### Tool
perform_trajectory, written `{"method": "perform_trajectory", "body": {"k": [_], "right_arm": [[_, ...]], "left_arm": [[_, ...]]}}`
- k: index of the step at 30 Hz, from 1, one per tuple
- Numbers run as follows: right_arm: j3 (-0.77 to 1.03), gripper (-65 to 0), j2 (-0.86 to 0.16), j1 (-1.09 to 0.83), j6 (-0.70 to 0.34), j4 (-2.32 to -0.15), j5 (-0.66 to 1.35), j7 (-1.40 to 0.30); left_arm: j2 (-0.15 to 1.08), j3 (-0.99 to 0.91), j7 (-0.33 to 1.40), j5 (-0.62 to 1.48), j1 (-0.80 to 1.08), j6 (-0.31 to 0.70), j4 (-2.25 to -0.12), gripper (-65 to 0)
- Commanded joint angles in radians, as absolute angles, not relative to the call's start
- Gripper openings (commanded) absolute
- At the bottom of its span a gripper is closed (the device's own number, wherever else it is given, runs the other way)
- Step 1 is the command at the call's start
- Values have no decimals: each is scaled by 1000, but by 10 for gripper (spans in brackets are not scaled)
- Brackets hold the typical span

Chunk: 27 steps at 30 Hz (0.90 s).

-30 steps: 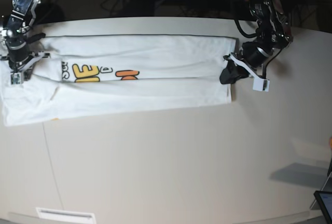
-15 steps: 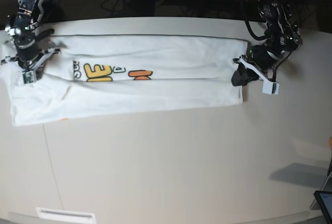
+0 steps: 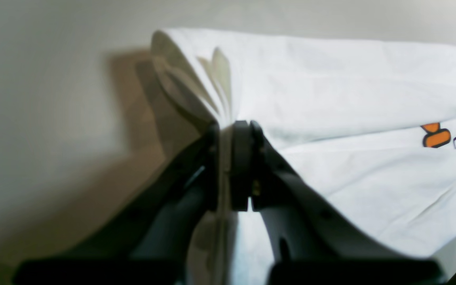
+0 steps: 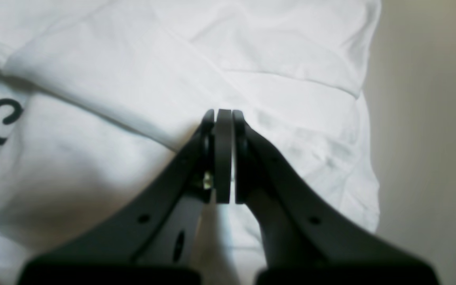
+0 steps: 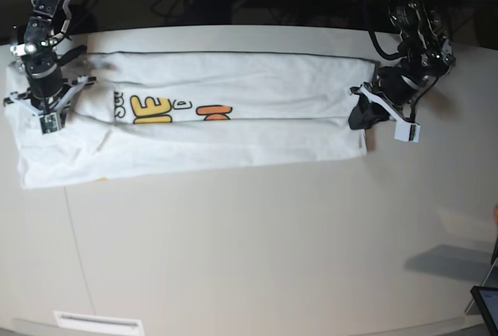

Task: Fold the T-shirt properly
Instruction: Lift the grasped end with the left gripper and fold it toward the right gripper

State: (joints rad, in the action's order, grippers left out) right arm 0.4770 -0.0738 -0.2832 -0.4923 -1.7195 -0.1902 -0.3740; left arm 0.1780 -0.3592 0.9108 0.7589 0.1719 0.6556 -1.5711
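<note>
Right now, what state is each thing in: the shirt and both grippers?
T-shirt: held up between the grippers, folded lengthwise into a long band, print partly showing.
Left gripper: shut on the T-shirt's end.
Right gripper: shut on the T-shirt's other end.

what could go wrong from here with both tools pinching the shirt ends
1. The left tool pinches only a thin bunch of layers at the edge of the T-shirt; a hard pull might slip some layers out.
2. The right tool grips at the other end; uneven pulling may skew the folded strip.
3. The shirt's lower corner near the right tool looks rumpled and could set a crooked crease.
</note>
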Motion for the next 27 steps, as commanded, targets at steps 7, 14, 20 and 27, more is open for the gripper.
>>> {"method": "perform_trajectory", "body": {"k": [7,14,20,27], "right_arm": [[479,-641,-84,-275,-481,-1796,-185,-354],[479,-641,-84,-274,-481,-1790,-185,-354],[484,-641,-85,-274,-481,-1790,-185,-354],[487,-641,-85,-275,-481,-1788,-185,-354]], "left_arm": [[186,-351,941,788,185,581,-1761,-650],[77,-352,1086,783,183,578,-1908,-650],[-22,-346,1161,782,148,578,-1923,-650],[-71,-203,1162,786,122,486,-1925,-650]]}}
